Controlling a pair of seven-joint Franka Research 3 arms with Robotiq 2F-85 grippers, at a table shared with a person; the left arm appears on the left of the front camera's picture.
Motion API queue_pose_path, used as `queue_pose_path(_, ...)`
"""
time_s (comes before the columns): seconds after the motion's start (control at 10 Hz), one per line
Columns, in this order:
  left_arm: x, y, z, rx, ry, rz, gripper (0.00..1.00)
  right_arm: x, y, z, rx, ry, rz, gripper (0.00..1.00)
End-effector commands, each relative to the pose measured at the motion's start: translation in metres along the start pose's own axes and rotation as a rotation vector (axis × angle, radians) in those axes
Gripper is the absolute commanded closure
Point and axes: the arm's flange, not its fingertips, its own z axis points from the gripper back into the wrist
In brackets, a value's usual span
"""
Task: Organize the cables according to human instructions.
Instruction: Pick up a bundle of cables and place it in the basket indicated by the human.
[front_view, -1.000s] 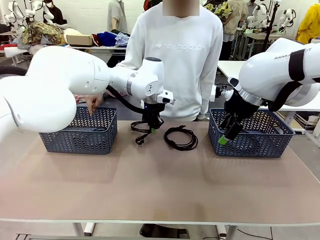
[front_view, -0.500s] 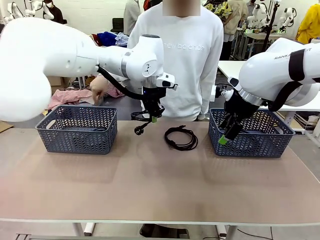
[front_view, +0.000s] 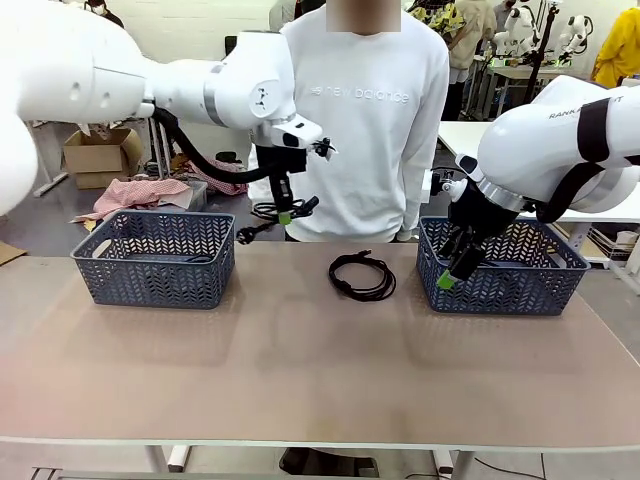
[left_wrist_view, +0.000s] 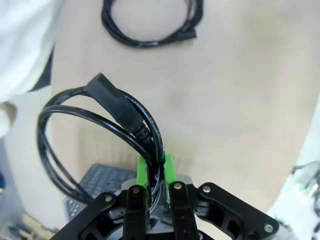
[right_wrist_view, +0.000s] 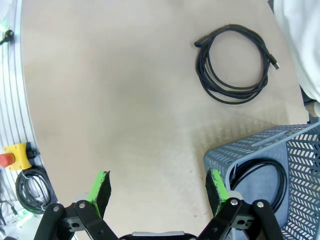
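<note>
Left gripper (front_view: 285, 214) is clamped on a coiled cable (front_view: 262, 212), which hangs in the air at about 11 o'clock from the table's middle, near the left basket (front_view: 150, 270) at 10 o'clock. I see a second cable (front_view: 350, 290) lying flat at 12 o'clock. At 2 o'clock my right gripper (front_view: 452, 268) hovers, jaws spread wide, by the right basket (front_view: 500, 290), which has another coil (right_wrist_view: 262, 161) inside.

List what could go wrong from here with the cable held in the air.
1. The left end effector pinches only a few strands of the held cable, so the coil could loosen or slip out.
2. Its dangling plug hangs near the left basket and may snag the rim.
</note>
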Motion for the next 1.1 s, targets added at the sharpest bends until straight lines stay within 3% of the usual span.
queue_pose_path(0.0, -0.027, -0.006, 0.02, 0.018, -0.007, -0.106, 1.0, 0.002, 0.0, 0.002, -0.009, 0.01, -0.01, 0.0)
queue_pose_path(0.6, -0.115, 0.01, 0.065, -0.011, -0.048, -0.321, 1.0, 0.002, 0.0, 0.002, -0.009, 0.01, -0.01, 0.0)
queue_pose_path(1.0, -0.164, 0.017, 0.067, 0.007, -0.03, -0.299, 1.0, 0.002, 0.0, 0.002, -0.009, 0.01, -0.01, 0.0)
